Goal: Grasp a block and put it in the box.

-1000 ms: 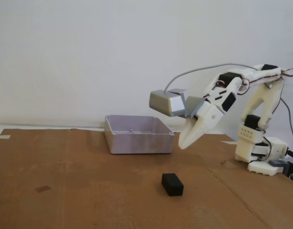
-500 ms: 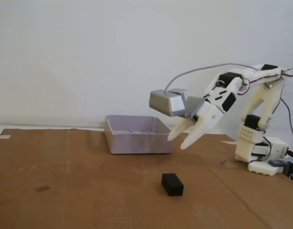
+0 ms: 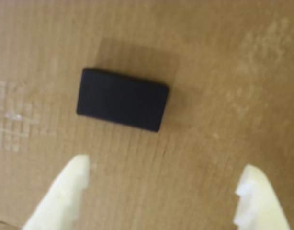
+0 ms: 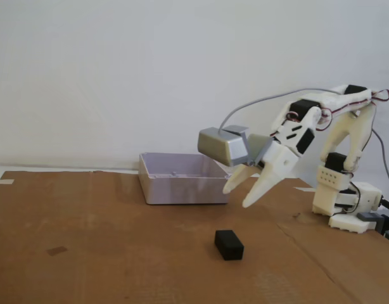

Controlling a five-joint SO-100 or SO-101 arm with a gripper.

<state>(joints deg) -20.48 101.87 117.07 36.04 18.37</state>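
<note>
A small matte black block [image 4: 229,244] lies on the brown cardboard, in front of the pale lilac-grey box [image 4: 182,178]. My gripper [image 4: 238,196] hangs open in the air above and slightly right of the block, not touching it. In the wrist view the block [image 3: 122,99] lies flat on the cardboard ahead of the gripper [image 3: 166,184], whose two pale fingertips [image 3: 70,187] are spread wide with nothing between them. The box shows nothing inside as far as the fixed view reveals.
A grey camera module [image 4: 222,146] rides on the wrist with a grey cable arching back. The white arm base [image 4: 346,202] stands at the right on the cardboard sheet [image 4: 106,253]. A white wall is behind.
The gripper went from shut to open and stayed at about the same height. The block and the box stayed put.
</note>
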